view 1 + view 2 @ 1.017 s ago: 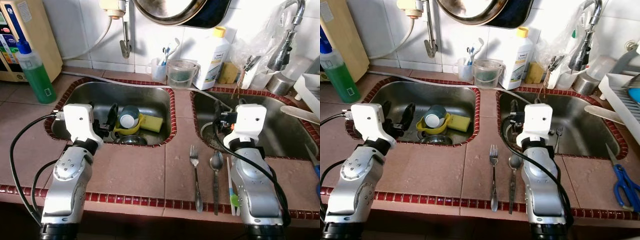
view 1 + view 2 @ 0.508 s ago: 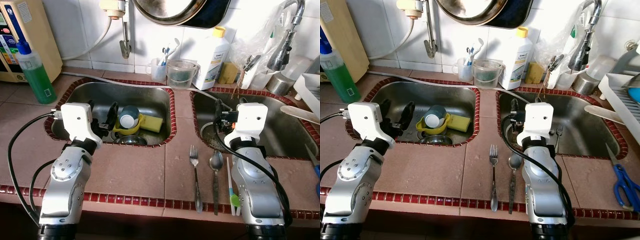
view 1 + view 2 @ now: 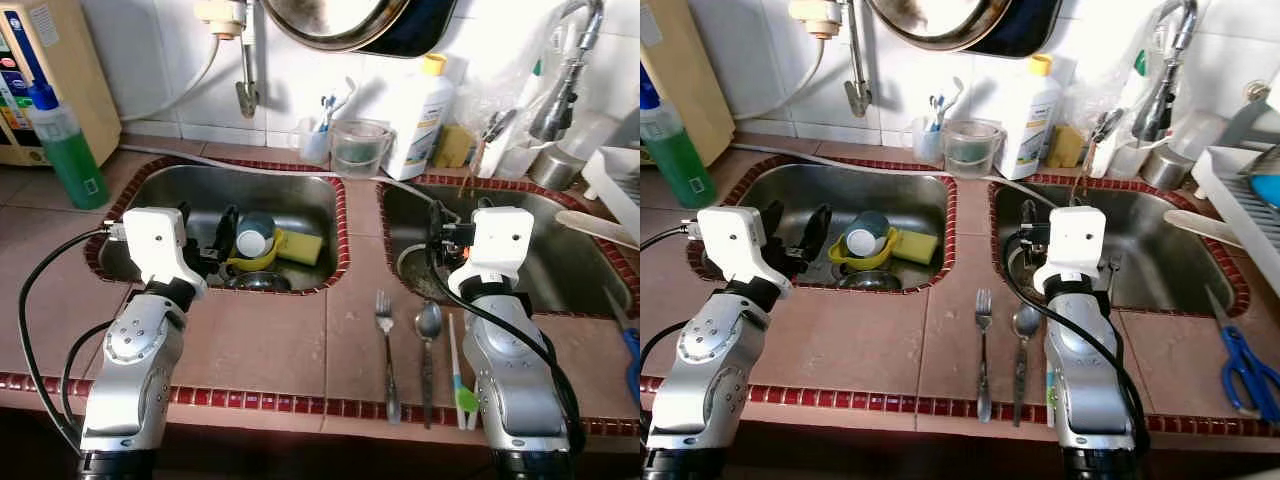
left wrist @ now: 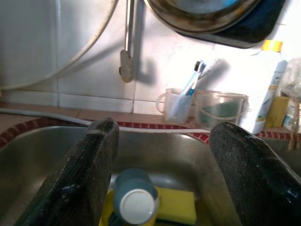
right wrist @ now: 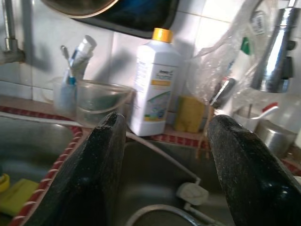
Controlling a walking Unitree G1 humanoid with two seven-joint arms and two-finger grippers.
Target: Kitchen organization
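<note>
Cutlery lies on the counter between two sinks: one fork (image 3: 383,330) beside one spoon (image 3: 427,345). The left gripper (image 4: 160,183) hovers, fingers apart, over the left sink (image 3: 190,190) holding one cup (image 3: 255,235), one sponge (image 3: 300,247). The right gripper (image 5: 162,183), also spread, hangs above the right sink (image 3: 570,260).
</note>
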